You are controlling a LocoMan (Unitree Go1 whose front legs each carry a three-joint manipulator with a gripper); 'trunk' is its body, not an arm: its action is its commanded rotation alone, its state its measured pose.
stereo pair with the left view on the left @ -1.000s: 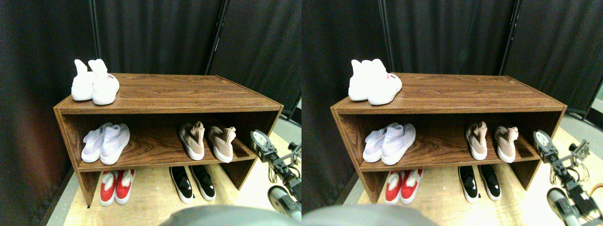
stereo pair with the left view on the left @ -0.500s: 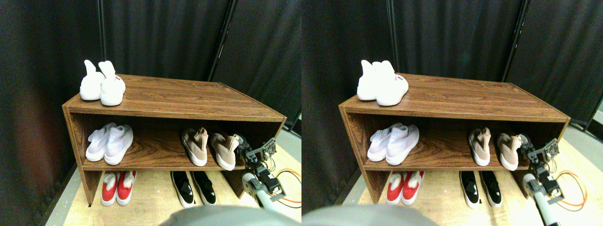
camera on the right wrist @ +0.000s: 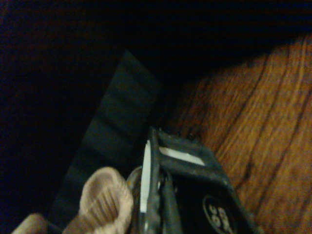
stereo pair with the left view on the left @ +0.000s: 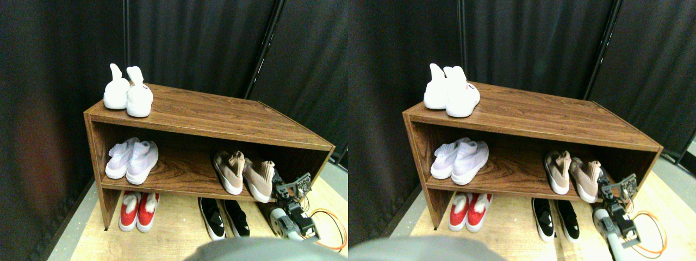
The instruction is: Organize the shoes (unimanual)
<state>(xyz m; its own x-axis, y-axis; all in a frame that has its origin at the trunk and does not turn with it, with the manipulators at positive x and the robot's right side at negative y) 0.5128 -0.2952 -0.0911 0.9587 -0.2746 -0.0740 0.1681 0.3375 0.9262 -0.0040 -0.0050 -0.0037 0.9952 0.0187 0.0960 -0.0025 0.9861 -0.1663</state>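
The shoes, a beige-tan knit pair with white soles, stand on the right of the middle shelf with their toes toward me: the left shoe (stereo pair with the left view on the left: 228, 172) and the right shoe (stereo pair with the left view on the left: 260, 180) sit close together. My right gripper (stereo pair with the left view on the left: 277, 181) reaches into that shelf and is right against the outer side of the right shoe. In the wrist view the ribbed collar of a beige shoe (camera on the right wrist: 105, 202) shows beside the dark jaw frame (camera on the right wrist: 187, 192), over the brown shelf board (camera on the right wrist: 265, 126).
The wooden shoe rack (stereo pair with the left view on the left: 217, 117) carries a white high-collared pair (stereo pair with the left view on the left: 129, 93) on its top left and a pale lilac pair (stereo pair with the left view on the left: 133, 159) on the middle shelf's left. On the floor below are a red pair (stereo pair with the left view on the left: 138, 211) and a black pair (stereo pair with the left view on the left: 223, 217). Orange cable (stereo pair with the left view on the left: 329, 220) lies at the right.
The camera has shifted. My right manipulator has swung from outside the rack's right end into the middle shelf, up to the right beige shoe, which now looks nearer its mate.
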